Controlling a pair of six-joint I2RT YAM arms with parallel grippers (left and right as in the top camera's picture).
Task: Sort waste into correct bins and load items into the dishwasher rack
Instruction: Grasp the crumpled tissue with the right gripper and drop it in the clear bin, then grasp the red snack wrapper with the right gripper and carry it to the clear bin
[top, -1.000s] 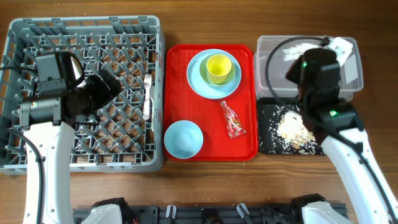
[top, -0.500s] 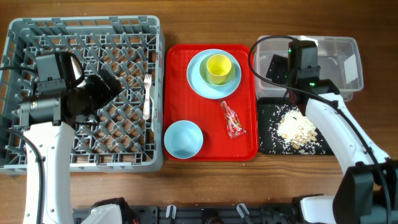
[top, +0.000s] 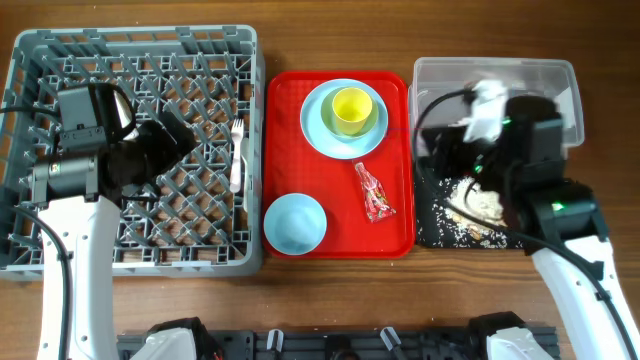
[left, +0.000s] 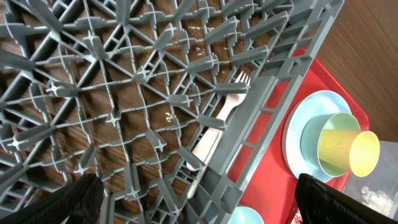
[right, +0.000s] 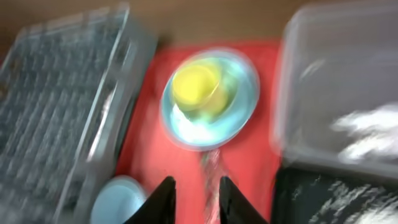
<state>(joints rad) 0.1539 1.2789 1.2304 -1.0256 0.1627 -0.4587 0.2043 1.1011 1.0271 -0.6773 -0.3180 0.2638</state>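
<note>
The grey dishwasher rack (top: 60, 60) fills the left side, with a white fork (top: 237, 152) lying by its right wall; the fork also shows in the left wrist view (left: 219, 121). My left gripper (top: 170, 138) hangs open and empty over the rack (left: 124, 93). The red tray (top: 400, 215) holds the pale blue plate (top: 322, 135) with the yellow-green cup (top: 352, 110) on it, the bowl (top: 295, 222) and the red wrapper (top: 375, 192). The white napkin (top: 487, 103) lies in the clear tub (top: 545, 72). Food scraps (top: 482, 207) lie on the black tray (top: 430, 228). My right gripper (top: 442, 150) is nearly closed and empty (right: 196, 202). The spoon is not visible.
The right wrist view is motion-blurred; it shows the plate and cup (right: 199, 87), the wrapper (right: 211, 168) and the tub (right: 323, 68). Bare wooden table (top: 330, 25) runs behind and in front of the containers.
My right arm has swung left over the clear tub; its gripper now sits by the tub's left end above the black tray. The left arm has not moved.
</note>
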